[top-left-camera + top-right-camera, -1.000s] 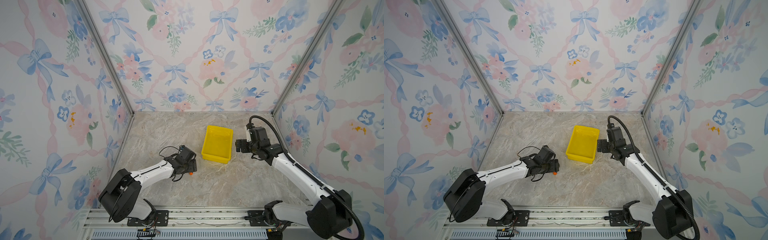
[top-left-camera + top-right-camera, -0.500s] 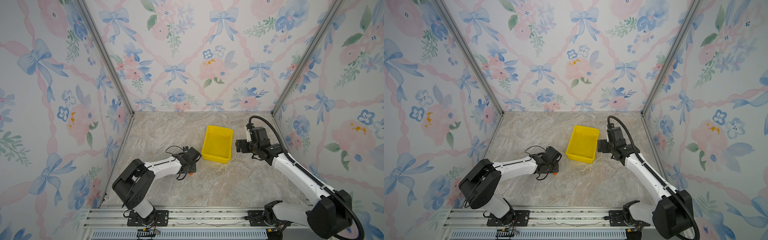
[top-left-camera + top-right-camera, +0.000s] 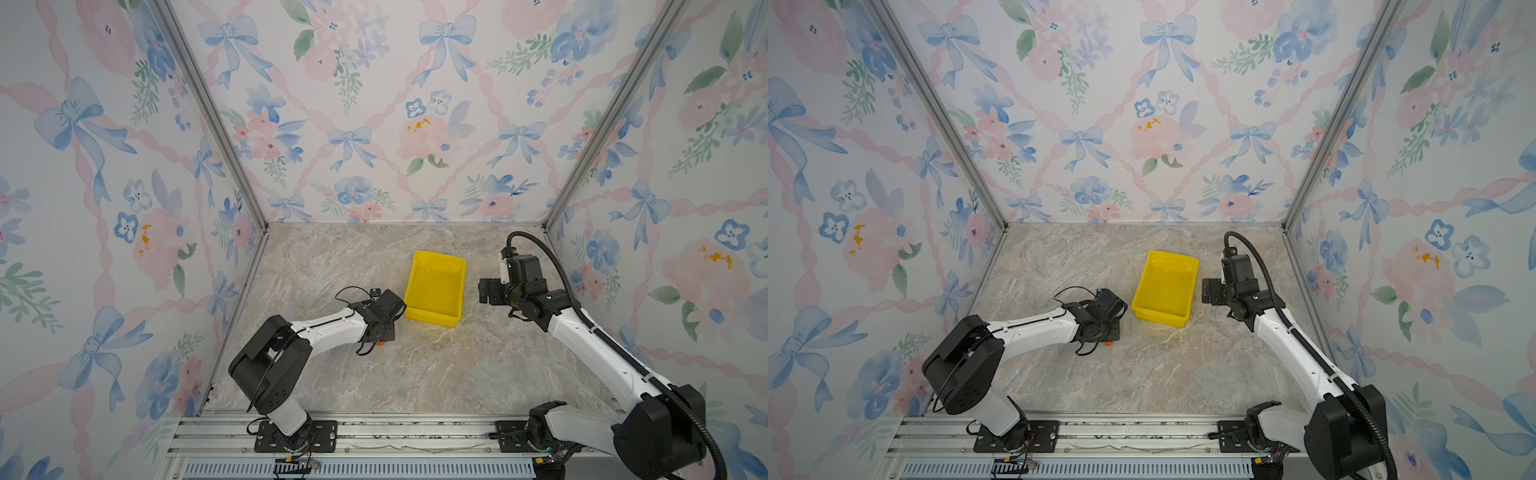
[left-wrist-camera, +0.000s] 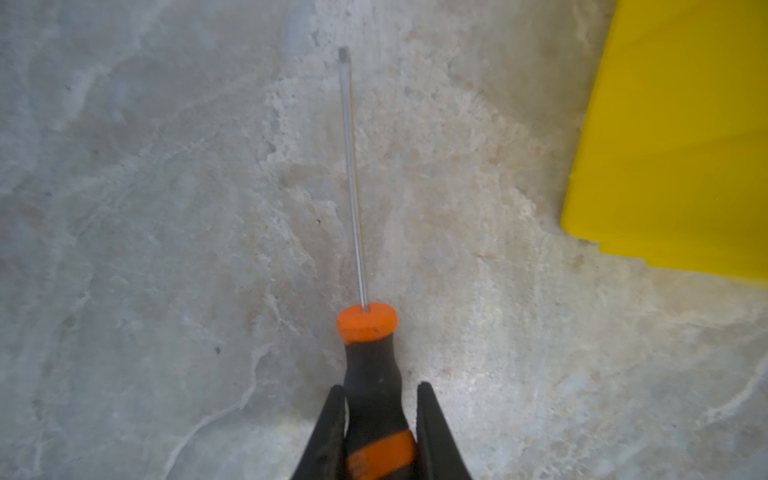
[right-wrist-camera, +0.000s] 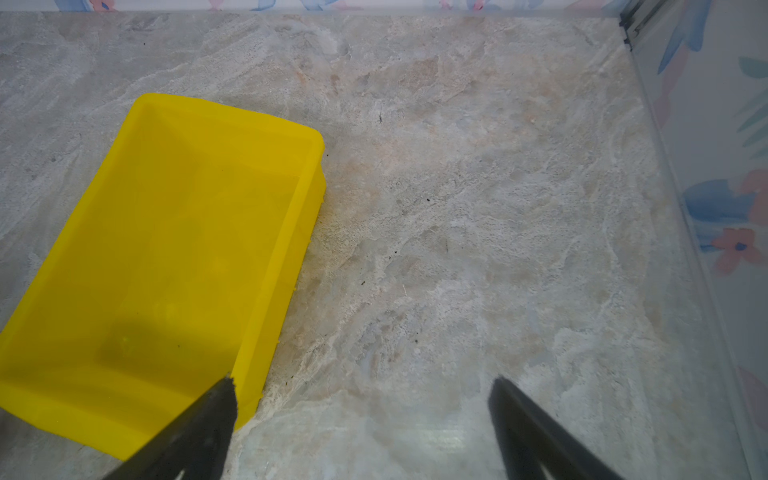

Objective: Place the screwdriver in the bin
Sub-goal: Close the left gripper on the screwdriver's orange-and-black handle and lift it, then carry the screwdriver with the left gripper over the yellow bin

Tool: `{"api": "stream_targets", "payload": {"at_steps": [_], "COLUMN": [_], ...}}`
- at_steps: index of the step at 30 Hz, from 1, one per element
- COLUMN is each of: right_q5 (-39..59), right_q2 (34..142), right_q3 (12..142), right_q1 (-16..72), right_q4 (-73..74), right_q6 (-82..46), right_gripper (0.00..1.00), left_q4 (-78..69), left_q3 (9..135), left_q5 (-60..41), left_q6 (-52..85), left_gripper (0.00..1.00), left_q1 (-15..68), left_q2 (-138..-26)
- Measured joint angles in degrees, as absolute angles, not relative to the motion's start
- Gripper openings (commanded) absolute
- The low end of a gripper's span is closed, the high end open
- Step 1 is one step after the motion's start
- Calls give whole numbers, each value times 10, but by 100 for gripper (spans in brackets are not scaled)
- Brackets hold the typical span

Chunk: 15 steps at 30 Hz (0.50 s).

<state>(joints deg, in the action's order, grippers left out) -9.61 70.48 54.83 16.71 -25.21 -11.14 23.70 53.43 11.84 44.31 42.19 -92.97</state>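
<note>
Left claw pinching the screwdriver beside the bin, right claw hanging spread
In both top views the left gripper is reaching low over the marble tabletop, just beside the near left corner of the yellow bin, with only an orange bit of the screwdriver peeking out from under it, while the right gripper is hanging just beside the bin's right wall; in the left wrist view the two fingers are pressing on the black-and-orange handle, the thin shaft is pointing away over the stone, outside the bin, and whether it is touching the tabletop I cannot tell; in the right wrist view the right gripper's fingers are standing wide apart, one over the bin's corner, with bare stone showing between them
</note>
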Motion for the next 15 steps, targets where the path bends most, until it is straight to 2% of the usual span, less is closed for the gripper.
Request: {"api": "stream_targets", "payload": {"at_steps": [10, 15], "right_q5": [-95, -91], "right_q2": [717, 717], "right_q3": [548, 549], "right_q1": [153, 141], "right_q4": [-244, -244], "right_q6": [-116, -120], "right_gripper": [97, 97], "left_q4": [250, 249], "left_q3": [660, 754], "left_q5": [142, 145], "left_q6": [370, 335], "left_gripper": [10, 10], "left_q1": [409, 408], "left_q2": [-933, -976]}}
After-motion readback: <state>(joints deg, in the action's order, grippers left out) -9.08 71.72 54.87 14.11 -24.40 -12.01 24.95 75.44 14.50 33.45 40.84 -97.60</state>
